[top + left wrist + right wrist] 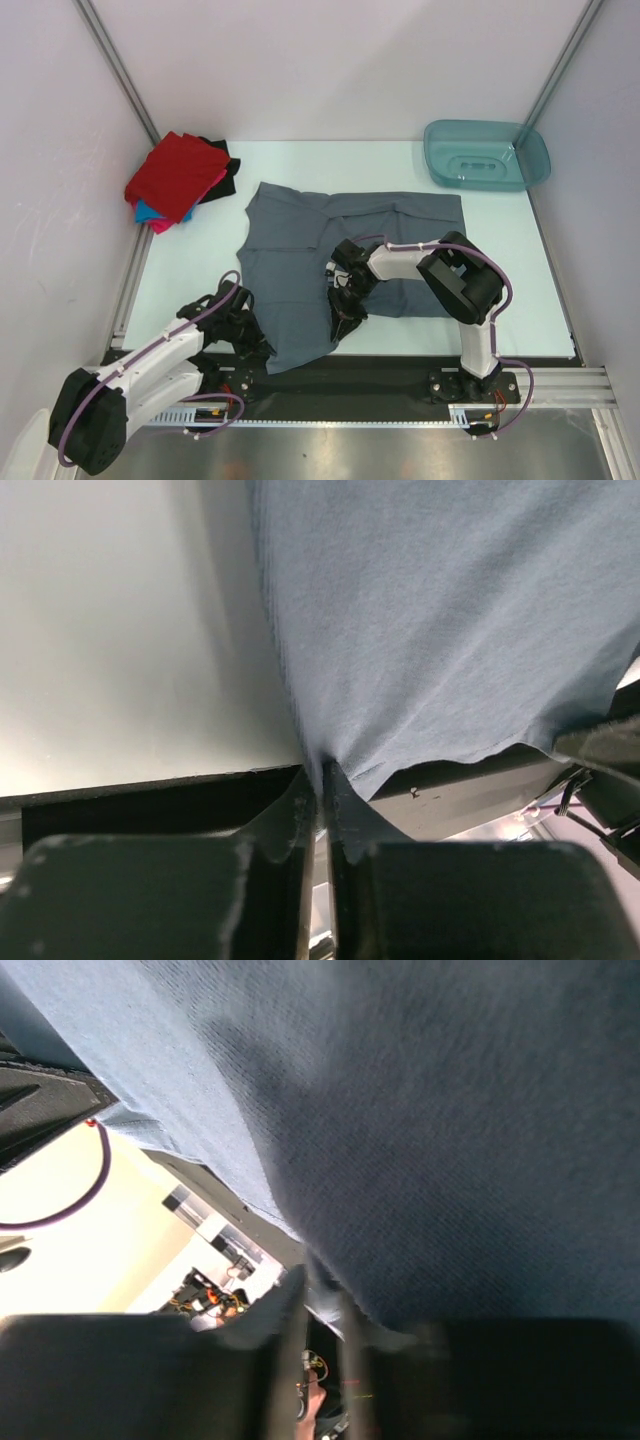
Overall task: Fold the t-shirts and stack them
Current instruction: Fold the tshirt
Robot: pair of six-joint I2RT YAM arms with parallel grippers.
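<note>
A slate grey-blue t-shirt point(350, 240) lies spread across the middle of the table, its near left part hanging over the front edge. My left gripper point(262, 350) sits at that near left hem; in the left wrist view its fingers point(300, 805) are pinched on the hem edge point(325, 770) just past the table's front edge. My right gripper point(343, 322) is at the near hem a little further right. In the blurred right wrist view the shirt point(430, 1110) fills the upper and right part of the frame and a fold of its edge point(335, 1305) sits between the nearly closed fingers. Folded t-shirts are stacked at the back left, red point(178, 170) on top.
Bright blue and pink cloth point(152, 214) peek from under the red shirt, with black cloth point(226, 178) behind. A teal plastic tub point(487, 155) stands at the back right corner. Walls and metal posts enclose the pale table point(190, 260); a black strip point(400, 365) runs along its front.
</note>
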